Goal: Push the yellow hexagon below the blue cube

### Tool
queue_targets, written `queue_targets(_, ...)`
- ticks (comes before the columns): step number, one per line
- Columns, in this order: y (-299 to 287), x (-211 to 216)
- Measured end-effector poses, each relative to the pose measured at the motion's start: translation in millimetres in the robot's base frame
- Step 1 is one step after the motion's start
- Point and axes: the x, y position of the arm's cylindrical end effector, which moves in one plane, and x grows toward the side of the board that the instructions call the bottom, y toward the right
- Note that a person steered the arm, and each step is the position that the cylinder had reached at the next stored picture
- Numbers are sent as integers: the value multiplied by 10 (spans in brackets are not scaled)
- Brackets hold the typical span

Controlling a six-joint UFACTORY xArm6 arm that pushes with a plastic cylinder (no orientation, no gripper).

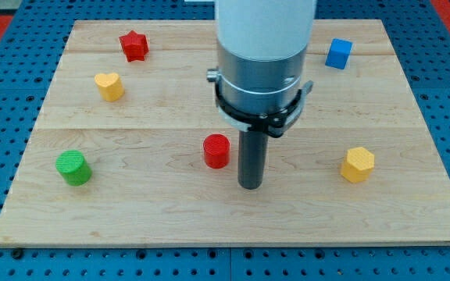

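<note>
My tip is the whole hand here, a straight dark rod under a grey collar with nothing to spread, press together or pinch, so it holds nothing and sits planted on the pale wooden board, a little below the middle. Just to the view's left of it stands the small red plastic cylinder, close but, as far as I can see, not touching.

Now the target: the yellow plastic hexagon waits near the board's right edge, about level with my tip and well apart from it. The blue plastic cube is up near the top right corner. The hexagon is already lower on the board than the cube and only slightly to its right, so the placing looks nearly done, though I judge a small nudge toward the view's left would line it up.

Why does the rod stand where it does? My guess is it is between moves, with bare wood between it and the hexagon.

The others are out of play: the red plastic star near the top left corner, the yellow plastic heart below it, and the green plastic cylinder by the left edge.

The risk I see is clipping that red cylinder on departure.
</note>
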Motion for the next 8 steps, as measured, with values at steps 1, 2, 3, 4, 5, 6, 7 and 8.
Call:
queue_targets(1,252,-208)
queue_targets(2,289,-248)
queue_targets(3,289,-243)
queue_targets(4,615,-106)
queue_targets(5,988,-219)
queue_targets(6,1436,-354)
queue_targets(7,1436,-354)
queue_targets(8,1403,-354)
